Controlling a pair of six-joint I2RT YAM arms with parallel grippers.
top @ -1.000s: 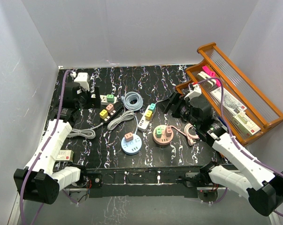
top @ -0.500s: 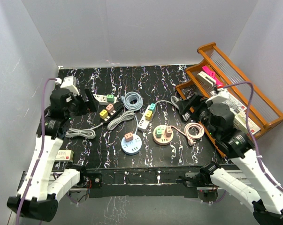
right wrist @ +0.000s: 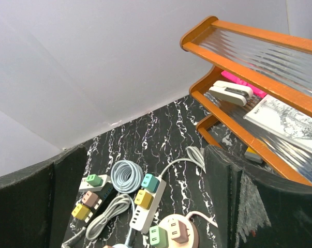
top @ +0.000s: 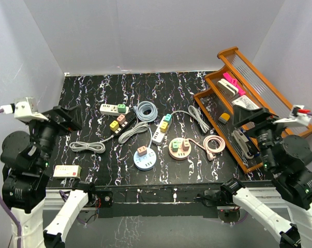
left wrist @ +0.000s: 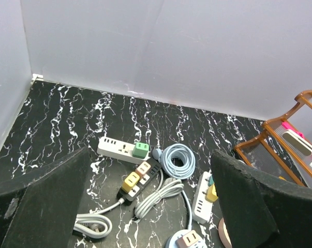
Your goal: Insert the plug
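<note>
Mid-counter: white power strip [top: 158, 135], long axis from near edge toward far-right corner; teal plug [top: 167, 118] and yellow plug [top: 164, 125] seated upright at its far end. Arms sit high over left/right edges. Left gripper [left wrist: 150, 155] and right gripper [right wrist: 143, 152] wide open, empty.

From where I stand, all the plugs sit upright in their sockets. Ahead of the left gripper [top: 69, 119], and nearest to it, lies a long white strip [top: 108, 108] with a green plug [top: 122, 108]. Just beyond is a black strip [top: 125, 124] holding a yellow plug [top: 114, 124] and a pink plug [top: 121, 118]. Roughly midway between the pincers are a slanted white strip [top: 157, 136] with a teal plug [top: 167, 118] and a round blue hub [top: 144, 163]. Closer to the right gripper [top: 247, 120] is a round pink hub [top: 176, 153].
</note>
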